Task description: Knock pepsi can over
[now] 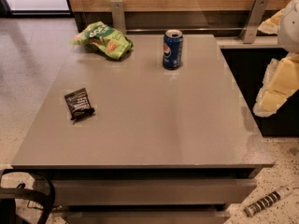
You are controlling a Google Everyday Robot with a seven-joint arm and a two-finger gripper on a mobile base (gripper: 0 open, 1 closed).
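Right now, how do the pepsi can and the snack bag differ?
The pepsi can stands upright; the green snack bag lies flat and crumpled. The can is blue; the bag is green. Both rest on the table's far end, apart. The gripper hangs beyond the table's edge, picture right, touching neither.
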